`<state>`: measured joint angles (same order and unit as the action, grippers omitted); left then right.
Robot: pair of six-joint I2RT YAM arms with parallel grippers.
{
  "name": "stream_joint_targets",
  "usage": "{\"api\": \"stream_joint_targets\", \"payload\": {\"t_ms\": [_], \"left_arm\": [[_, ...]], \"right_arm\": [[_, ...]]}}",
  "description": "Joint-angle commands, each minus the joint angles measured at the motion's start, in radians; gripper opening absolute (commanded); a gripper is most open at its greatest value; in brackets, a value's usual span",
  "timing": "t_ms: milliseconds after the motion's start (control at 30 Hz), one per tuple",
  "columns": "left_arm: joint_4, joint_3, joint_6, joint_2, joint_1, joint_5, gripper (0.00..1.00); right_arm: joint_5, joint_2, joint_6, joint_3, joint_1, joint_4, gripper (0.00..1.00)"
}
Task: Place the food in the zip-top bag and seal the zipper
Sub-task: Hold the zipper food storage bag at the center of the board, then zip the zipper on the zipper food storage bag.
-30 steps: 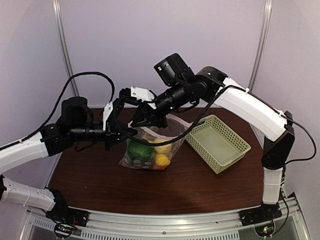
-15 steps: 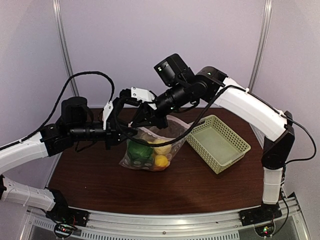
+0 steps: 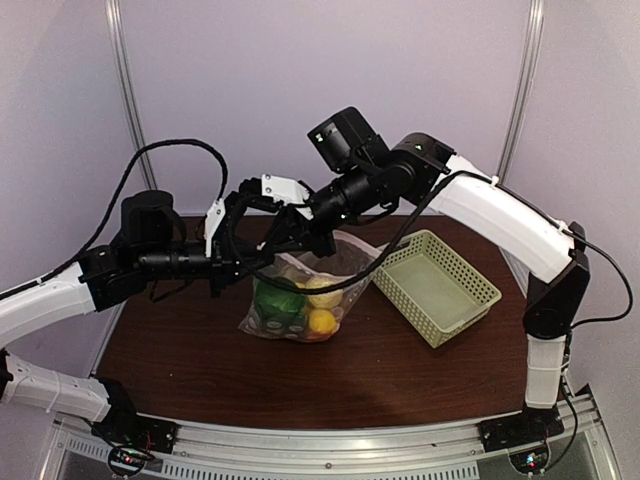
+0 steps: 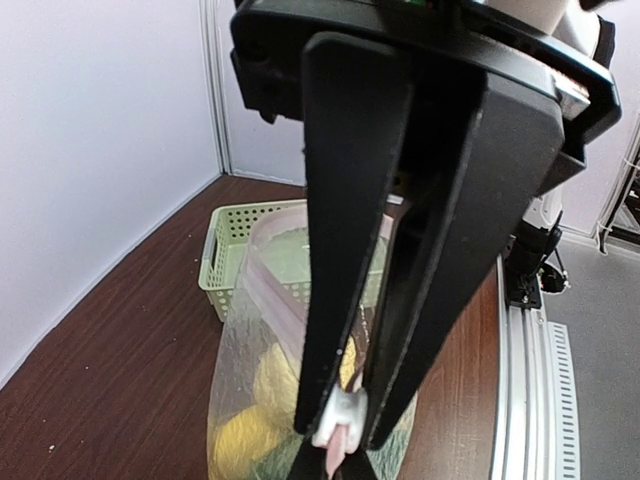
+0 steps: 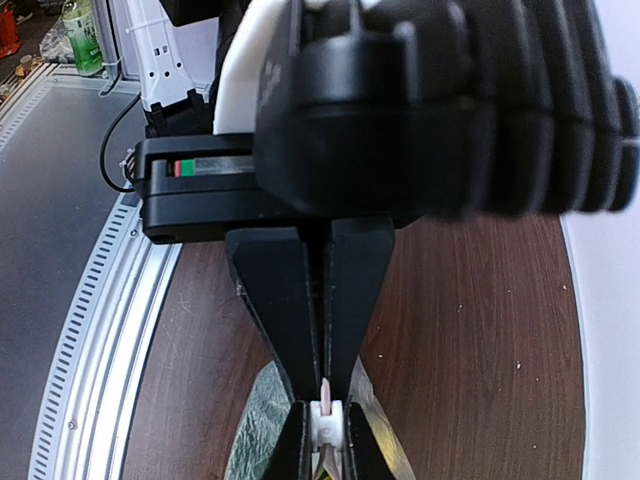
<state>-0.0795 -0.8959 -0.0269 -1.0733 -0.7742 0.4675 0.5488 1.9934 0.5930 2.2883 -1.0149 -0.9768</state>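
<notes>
The clear zip-top bag lies mid-table with the food inside: a green leafy piece and yellow lemon-like pieces. In the left wrist view, yellow pieces show through the plastic. The pink zipper strip runs along the bag's mouth. My right gripper is shut on the white slider. My left gripper is shut on the end of the zipper strip just beyond the slider. Seen from above, both grippers meet at the bag's left upper corner, left, right.
A pale green lattice basket stands to the right of the bag, close to its far end. The brown table ends at a metal rail along the near side. White walls close in the back and sides.
The left gripper has risen slightly. The bag, the food and the right arm look the same.
</notes>
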Motion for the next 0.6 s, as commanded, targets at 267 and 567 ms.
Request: {"api": "stream_joint_targets", "payload": {"t_ms": [267, 567], "left_arm": [[0.112, 0.043, -0.006, 0.101, -0.003, -0.149, 0.00], [0.106, 0.061, -0.002, 0.108, -0.003, -0.171, 0.00]], "right_arm": [[-0.186, -0.040, 0.021, -0.047, 0.023, -0.088, 0.00], [-0.214, -0.072, 0.022, -0.105, 0.076, -0.137, 0.00]]}}
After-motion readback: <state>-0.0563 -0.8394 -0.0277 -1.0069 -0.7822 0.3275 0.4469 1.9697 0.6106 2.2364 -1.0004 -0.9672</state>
